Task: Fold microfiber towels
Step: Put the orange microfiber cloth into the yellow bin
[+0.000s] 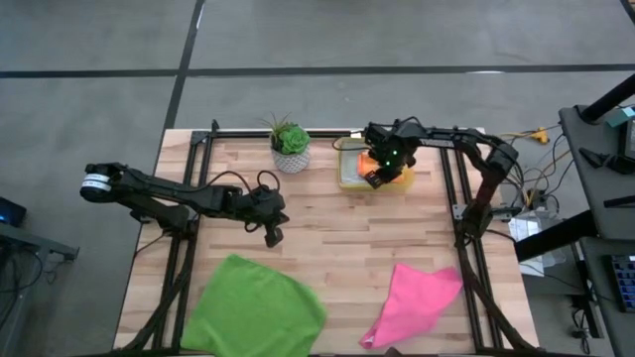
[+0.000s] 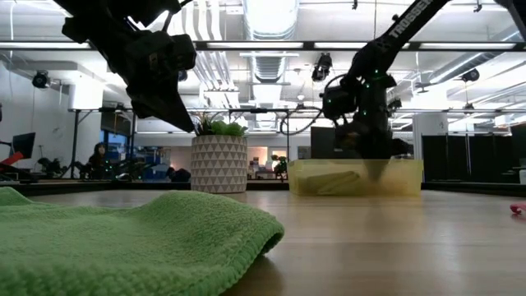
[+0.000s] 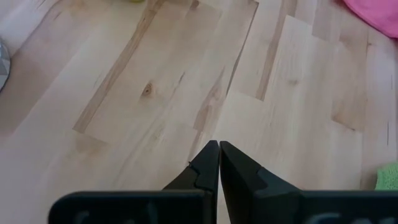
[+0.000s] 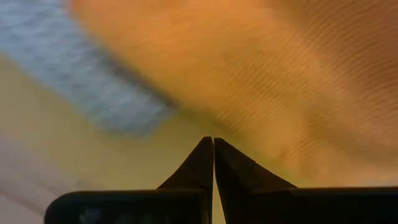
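Although four microfiber towels can be counted, only two lie out on the pale wooden butcher-block table [image 1: 327, 248]: the large bright green microfiber towel [image 1: 255, 307] at the near left and the smaller hot pink microfiber towel [image 1: 417, 302] at the near right, well apart from each other. The other two, an orange microfiber towel [image 4: 249, 68] and a light grey microfiber towel [image 4: 87, 74], sit inside the one translucent yellow plastic bin [image 1: 349, 180] at the far side; from above they are mostly hidden by the arm, and the wrist camera shows them only as blurred patches of colour touching one another. The green towel lies roughly flat, with its lower edge cut off by the frame. The pink towel is rumpled into a rough wedge, its long axis running diagonally from the near left up to the far right. Two grippers are present. The right gripper [image 1: 375, 178] is down in the bin, its fingers pressed together with nothing between them, tips just above the orange cloth. The left gripper [image 1: 273, 236] hangs over bare wood beyond the green towel, fingers likewise closed and empty. One small potted green plant in a patterned white pot [image 1: 291, 149] stands beside the bin.
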Available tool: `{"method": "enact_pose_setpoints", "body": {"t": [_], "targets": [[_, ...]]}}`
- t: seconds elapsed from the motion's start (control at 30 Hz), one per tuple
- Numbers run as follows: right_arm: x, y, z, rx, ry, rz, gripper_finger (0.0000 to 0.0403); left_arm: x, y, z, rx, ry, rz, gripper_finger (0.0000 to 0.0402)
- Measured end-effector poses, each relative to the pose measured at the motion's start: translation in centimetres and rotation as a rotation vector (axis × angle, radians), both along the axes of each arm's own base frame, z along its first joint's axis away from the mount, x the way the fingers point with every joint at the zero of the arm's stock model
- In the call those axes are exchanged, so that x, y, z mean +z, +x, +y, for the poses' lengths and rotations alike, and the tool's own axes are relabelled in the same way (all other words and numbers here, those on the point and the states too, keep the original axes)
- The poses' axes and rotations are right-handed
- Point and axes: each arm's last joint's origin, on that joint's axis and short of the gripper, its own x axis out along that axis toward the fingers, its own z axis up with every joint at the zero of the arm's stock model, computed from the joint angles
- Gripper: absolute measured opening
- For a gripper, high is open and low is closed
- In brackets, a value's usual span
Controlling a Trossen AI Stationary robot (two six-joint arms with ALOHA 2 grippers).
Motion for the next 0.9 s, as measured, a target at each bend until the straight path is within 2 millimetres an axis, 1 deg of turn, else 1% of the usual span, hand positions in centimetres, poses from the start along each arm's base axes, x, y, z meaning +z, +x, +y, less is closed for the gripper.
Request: {"method": "enact_pose_setpoints", "body": {"t": [0.07,0.1,0.23,0.43,0.5,0.57,0.63,0.73,0.8,0.9], "targets": [[-0.6,0.1,-0.1,-0.011,-0.002,0.028,0.0008,0.0,0.0,0.0,0.0,-0.001,0.0,0.0],[-0.9,0.1,-0.2,-0.02,-0.03,0.047,0.0008,0.0,0.0,0.0,0.001,-0.001,0.0,0.0],[-0.8,0.5,-0.8,-0.048,-0.15,0.067,0.0008,0.0,0.0,0.0,0.001,-0.002,0.0,0.0],[0.5,1.0,-1.3,-0.035,-0.174,0.038,0.0008,0.0,0.0,0.0,0.002,-0.002,0.0,0.0],[1.3,1.1,-1.3,-0.025,-0.182,0.03,0.0008,0.0,0.0,0.0,0.002,-0.002,0.0,0.0],[2.2,1.2,-1.6,-0.026,-0.238,0.026,0.0008,0.0,0.0,0.0,0.002,-0.003,0.0,0.0],[2.9,1.1,-1.9,-0.032,-0.325,0.064,0.0008,0.0,0.0,0.0,0.002,-0.003,0.0,0.0],[3.3,0.8,-2.7,-0.046,-0.419,0.13,0.0008,0.0,0.0,0.0,0.002,-0.003,0.0,0.0],[3.2,0.7,-3.1,-0.059,-0.411,0.124,0.0008,0.0,0.0,0.0,0.002,-0.003,0.0,0.0],[3.0,0.6,-3.0,-0.059,-0.312,0.068,0.0008,0.0,0.0,0.0,0.002,-0.003,0.0,0.0]]}}
